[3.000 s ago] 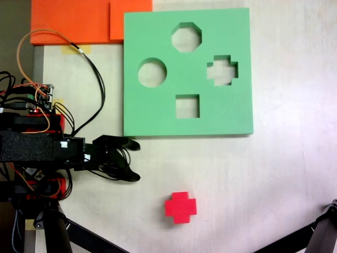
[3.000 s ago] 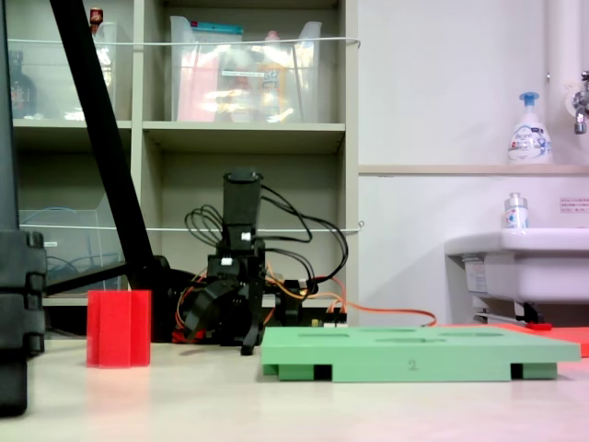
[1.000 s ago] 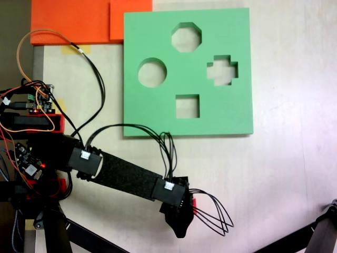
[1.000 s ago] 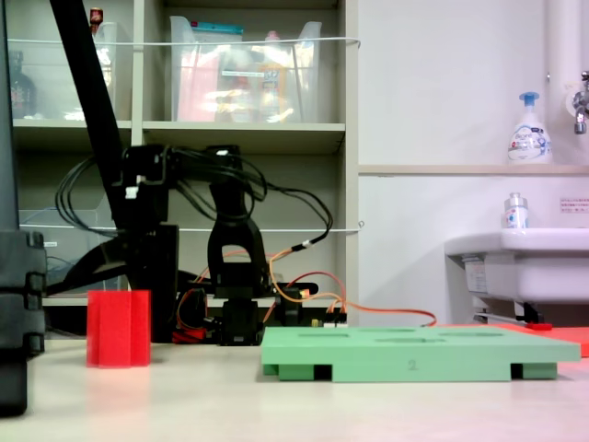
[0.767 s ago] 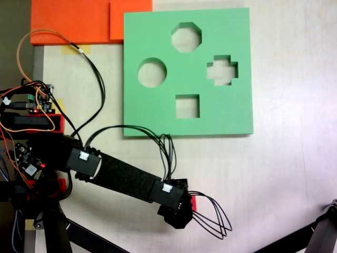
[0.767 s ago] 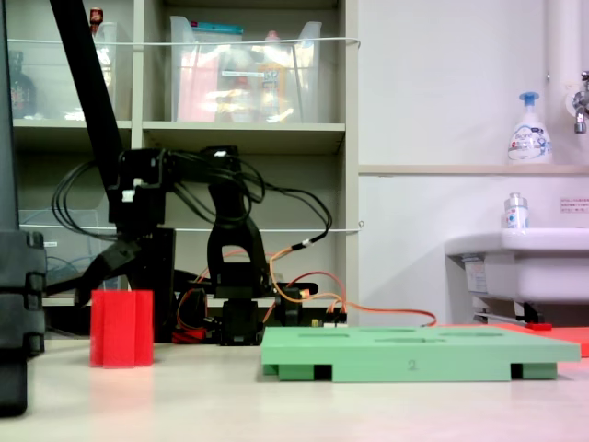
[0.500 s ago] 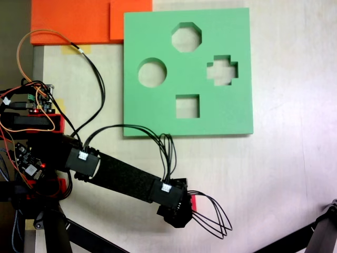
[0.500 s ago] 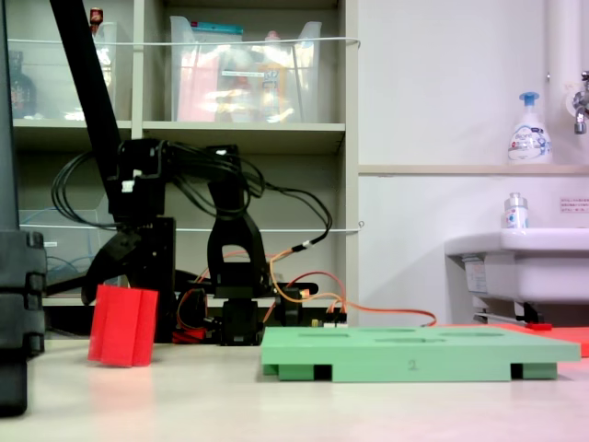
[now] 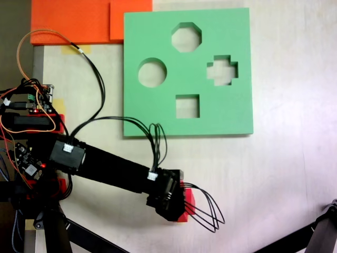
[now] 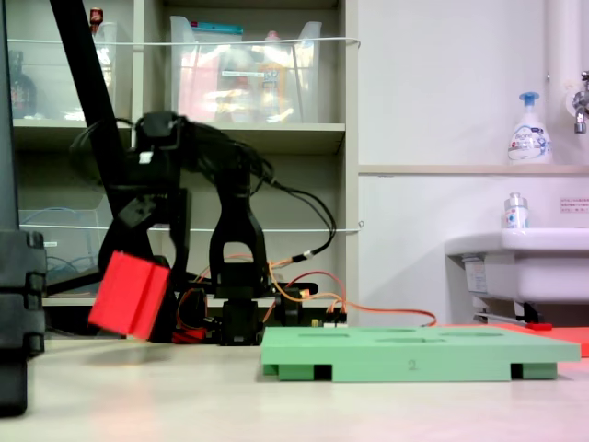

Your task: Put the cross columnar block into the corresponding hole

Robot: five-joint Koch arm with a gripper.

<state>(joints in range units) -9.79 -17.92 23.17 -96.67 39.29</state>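
Your green foam board (image 9: 188, 72) lies flat on the table (image 9: 284, 174), an orange foam sheet (image 9: 73, 21) touching its upper-left corner in the top-down fixed view. The plus-shaped hole (image 9: 222, 70) sits open at the board's 3 o'clock. Your arm reaches toward 4 o'clock from its base; its gripper (image 10: 138, 267) pinches the red cross block (image 10: 130, 296), tilted and clear of the table (wires loop beside it).

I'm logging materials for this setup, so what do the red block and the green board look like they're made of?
The red block, held tilted off the table in the jaws, looks like matte foam: flat bright colour, no shine, soft edges. The green board also looks like foam: matte, thick, with cleanly cut holes such as the plus-shaped cutout. That is going by look alone.
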